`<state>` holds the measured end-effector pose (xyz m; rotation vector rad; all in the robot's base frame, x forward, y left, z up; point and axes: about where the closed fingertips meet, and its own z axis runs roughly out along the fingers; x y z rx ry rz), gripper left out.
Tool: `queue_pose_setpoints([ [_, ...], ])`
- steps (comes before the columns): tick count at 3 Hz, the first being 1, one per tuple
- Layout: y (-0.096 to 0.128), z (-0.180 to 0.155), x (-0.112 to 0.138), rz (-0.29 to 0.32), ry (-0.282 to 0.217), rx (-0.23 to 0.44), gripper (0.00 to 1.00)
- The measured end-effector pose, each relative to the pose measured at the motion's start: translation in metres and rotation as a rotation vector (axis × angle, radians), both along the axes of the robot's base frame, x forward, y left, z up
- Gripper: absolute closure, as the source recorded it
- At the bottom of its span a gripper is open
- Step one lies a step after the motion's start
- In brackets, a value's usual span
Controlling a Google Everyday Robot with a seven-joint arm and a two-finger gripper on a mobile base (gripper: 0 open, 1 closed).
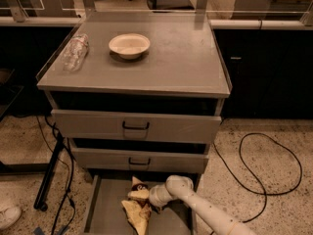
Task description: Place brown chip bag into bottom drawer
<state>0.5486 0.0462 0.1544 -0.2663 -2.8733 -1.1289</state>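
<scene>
The brown chip bag lies crumpled in the pulled-out bottom drawer, dark brown at its top and pale yellow lower down. My gripper is low inside the drawer at the bag's right side, at the end of the white arm that comes in from the lower right. The arm's wrist hides the fingers.
The grey cabinet top carries a white bowl and a clear plastic bottle lying on its side. Two higher drawers with black handles are closed. A black cable loops on the floor right; a stand leg stands left.
</scene>
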Motion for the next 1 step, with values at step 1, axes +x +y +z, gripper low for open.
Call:
queue_pose_setpoints([
  [1, 0.0000, 0.0000, 0.0000, 0.000, 0.000, 0.000, 0.00],
])
